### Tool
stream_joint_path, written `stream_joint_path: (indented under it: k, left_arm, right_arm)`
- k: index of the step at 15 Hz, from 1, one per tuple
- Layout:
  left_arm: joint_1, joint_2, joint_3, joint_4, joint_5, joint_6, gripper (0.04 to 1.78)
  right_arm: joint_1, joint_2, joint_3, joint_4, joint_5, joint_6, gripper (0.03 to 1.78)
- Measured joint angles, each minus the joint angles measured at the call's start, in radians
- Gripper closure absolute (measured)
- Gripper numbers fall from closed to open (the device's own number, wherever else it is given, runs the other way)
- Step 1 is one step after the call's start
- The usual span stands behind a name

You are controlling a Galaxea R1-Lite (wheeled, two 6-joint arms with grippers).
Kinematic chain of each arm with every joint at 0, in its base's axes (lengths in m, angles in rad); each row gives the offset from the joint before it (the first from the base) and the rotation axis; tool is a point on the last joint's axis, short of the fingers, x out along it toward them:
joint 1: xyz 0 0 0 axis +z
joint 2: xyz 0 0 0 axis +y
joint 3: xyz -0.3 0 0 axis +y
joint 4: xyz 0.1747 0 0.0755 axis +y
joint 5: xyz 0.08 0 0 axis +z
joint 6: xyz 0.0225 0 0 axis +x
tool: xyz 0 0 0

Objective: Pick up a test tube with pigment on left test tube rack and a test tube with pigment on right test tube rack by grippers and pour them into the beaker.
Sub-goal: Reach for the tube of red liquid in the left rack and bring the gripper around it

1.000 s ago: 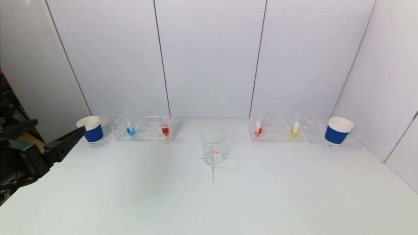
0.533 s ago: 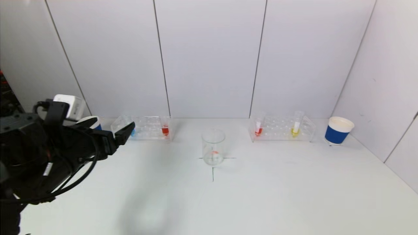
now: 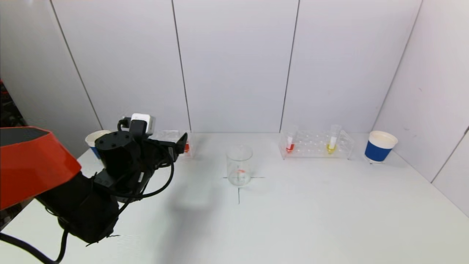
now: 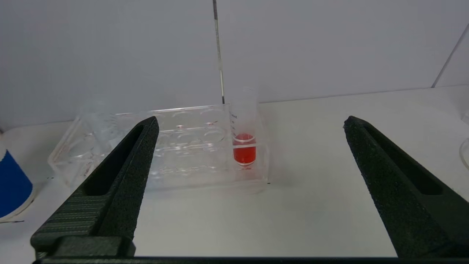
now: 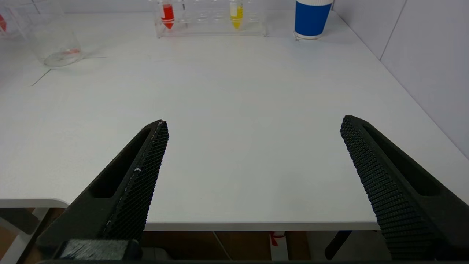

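While the left gripper hangs wide open before the left rack, the red tube stands upright in its end hole. Back at the table edge, the right gripper is also open and empty.

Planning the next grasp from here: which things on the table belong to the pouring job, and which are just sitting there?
In the job:
- left test tube rack with its red tube
- right test tube rack with red tube and yellow tube
- beaker
- left gripper, fingers open, facing the left rack
- right gripper, open, back at the table edge

Lying about:
- two blue paper cups
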Motion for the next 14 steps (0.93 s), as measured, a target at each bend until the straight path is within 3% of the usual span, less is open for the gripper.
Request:
stream_joint_path:
  k: [14]
  left_arm:
    - [0.0,0.266,-0.245,-0.003,0.021,0.003,0.06]
  right_arm:
    - [0.0,0.0,0.0,0.0,0.0,0.0,0.1]
